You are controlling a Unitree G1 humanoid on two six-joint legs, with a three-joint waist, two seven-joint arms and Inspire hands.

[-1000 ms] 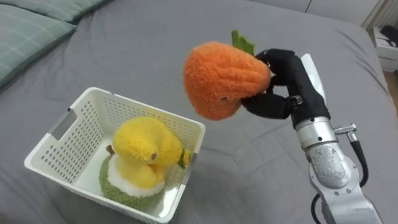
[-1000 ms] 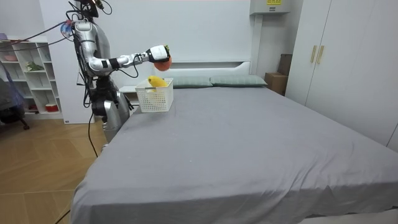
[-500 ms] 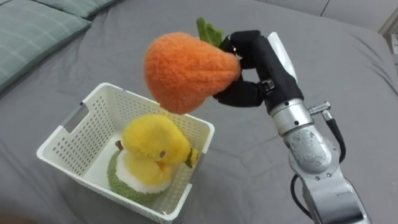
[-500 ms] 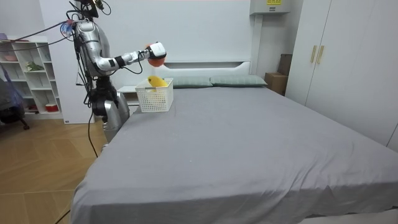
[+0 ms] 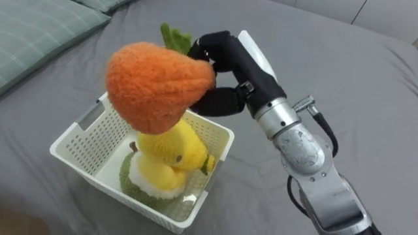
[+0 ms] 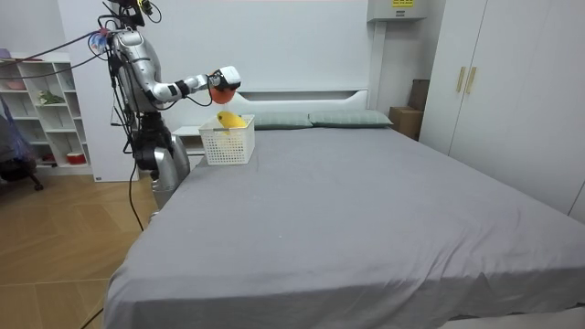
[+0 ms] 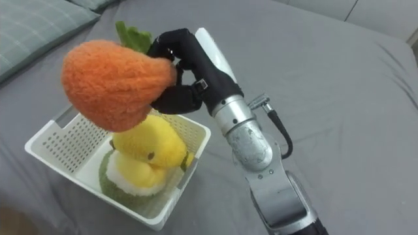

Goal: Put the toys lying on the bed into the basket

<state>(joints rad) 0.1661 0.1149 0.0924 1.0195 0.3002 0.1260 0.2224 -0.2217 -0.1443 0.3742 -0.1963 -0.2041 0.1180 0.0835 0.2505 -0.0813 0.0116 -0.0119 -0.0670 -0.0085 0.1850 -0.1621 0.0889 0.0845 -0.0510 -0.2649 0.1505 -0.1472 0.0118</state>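
Orange plush carrot [image 5: 153, 81] moved over white basket [image 5: 88, 134], right hand [image 5: 225, 75] clenched round it, yellow plush [image 5: 171, 149] inside

No text can be read anywhere. A yellow label [image 6: 399, 3] sits on the white wall cabinet [image 6: 379, 11], well off to the room view's right of the right hand [image 6: 228, 77] and higher; its print is too small to read. The orange plush toy [image 5: 153, 85] in that hand and the basket [image 5: 85, 140] under it show no lettering.
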